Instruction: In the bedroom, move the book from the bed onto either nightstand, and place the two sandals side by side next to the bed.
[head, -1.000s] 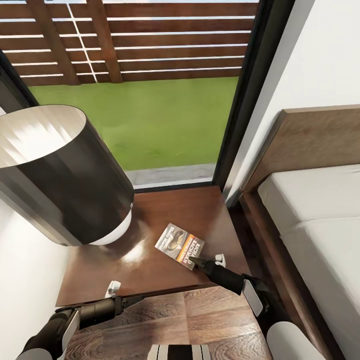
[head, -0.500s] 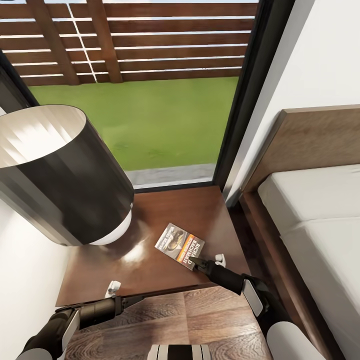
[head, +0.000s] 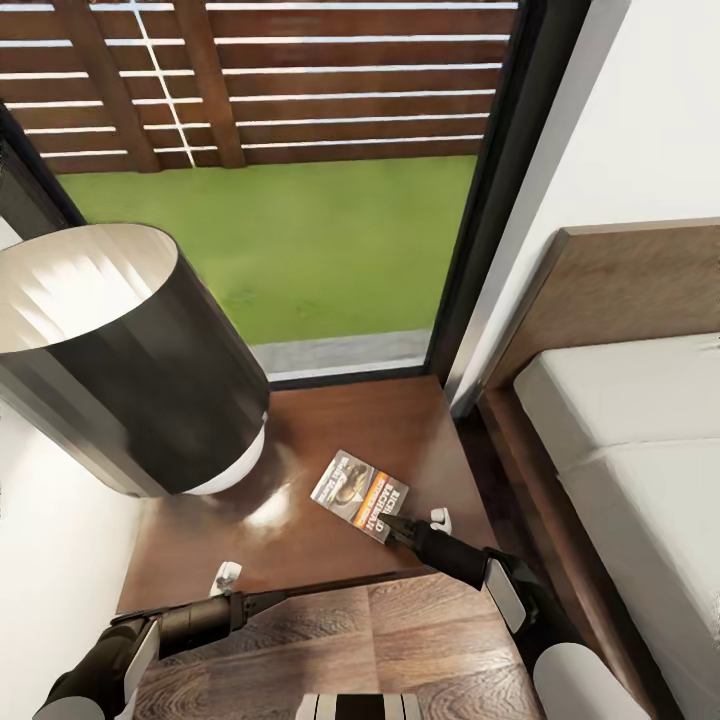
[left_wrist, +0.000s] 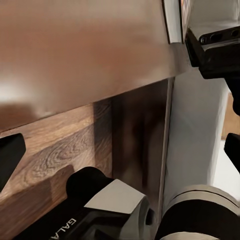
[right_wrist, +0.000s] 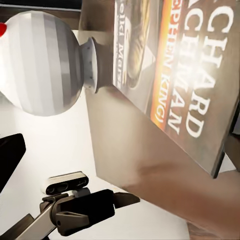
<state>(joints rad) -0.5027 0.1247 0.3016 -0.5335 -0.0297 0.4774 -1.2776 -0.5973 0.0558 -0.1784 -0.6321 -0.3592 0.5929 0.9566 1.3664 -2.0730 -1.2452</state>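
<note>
One book (head: 361, 495) lay flat on the one nightstand (head: 300, 500), toward its front right part, its orange band and white lettering facing up. The right wrist view (right_wrist: 175, 75) showed the same cover close up. One lamp (head: 120, 355) with a dark cylindrical shade and a pale rounded base stood on the left side of the same top, well apart from the book. The right gripper (head: 398, 525) sat at the book's near corner, its dark tip touching or almost touching the cover; I could not tell how far its jaws were parted or whether it had hold of anything. The left gripper (head: 272, 597) hung low just in front of the nightstand's front edge, over the wood-plank floor (head: 420, 630), its tip narrow, and I could not tell its opening either. One bed (head: 640, 470) stood just right of the nightstand, off-white mattress in a brown frame with a brown headboard (head: 620, 290). Behind the nightstand was one tall dark-framed window (head: 300, 200), with grass and a slatted wooden fence outside.
</note>
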